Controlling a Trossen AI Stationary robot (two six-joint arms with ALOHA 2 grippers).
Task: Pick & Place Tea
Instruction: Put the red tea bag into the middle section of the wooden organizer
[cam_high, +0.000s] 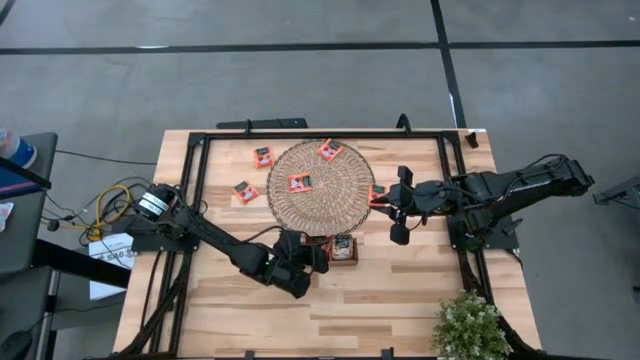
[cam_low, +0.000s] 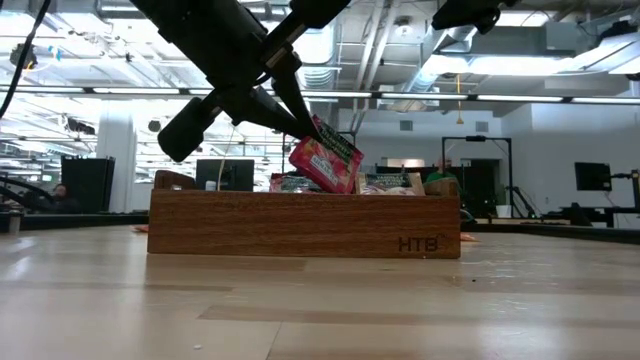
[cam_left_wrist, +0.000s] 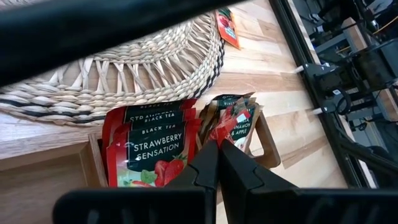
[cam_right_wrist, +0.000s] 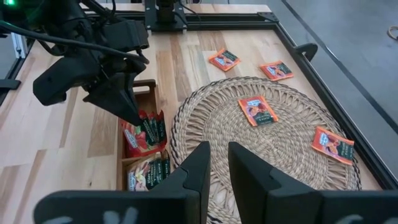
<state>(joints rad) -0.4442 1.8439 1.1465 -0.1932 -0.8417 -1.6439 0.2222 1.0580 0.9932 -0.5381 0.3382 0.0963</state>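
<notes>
A small wooden tray (cam_low: 300, 225) stands just near of the round woven mat (cam_high: 320, 185) and holds several red tea sachets (cam_left_wrist: 149, 155) standing on edge. My left gripper (cam_low: 303, 128) is over the tray, shut on one red sachet (cam_low: 327, 160). Two sachets (cam_high: 300, 182) lie flat on the mat, two more (cam_high: 262, 156) on the table to its left, and one (cam_high: 377, 193) at its right rim. My right gripper (cam_right_wrist: 217, 158) hovers nearly shut at the mat's right edge. My left gripper pinches the red sachet by its upper edge (cam_low: 312, 133) between the two fingertips, slanting down from the table's left side. The sachet hangs tilted below the fingers, and its lower end (cam_low: 335, 183) dips behind the tray's wall among the other sachets.
A black metal frame (cam_high: 200, 180) runs around the work area. A small green plant (cam_high: 470, 325) stands at the table's near right corner. Bare wood lies near of the tray (cam_high: 343, 258). Cables and a box sit off the table's left side.
</notes>
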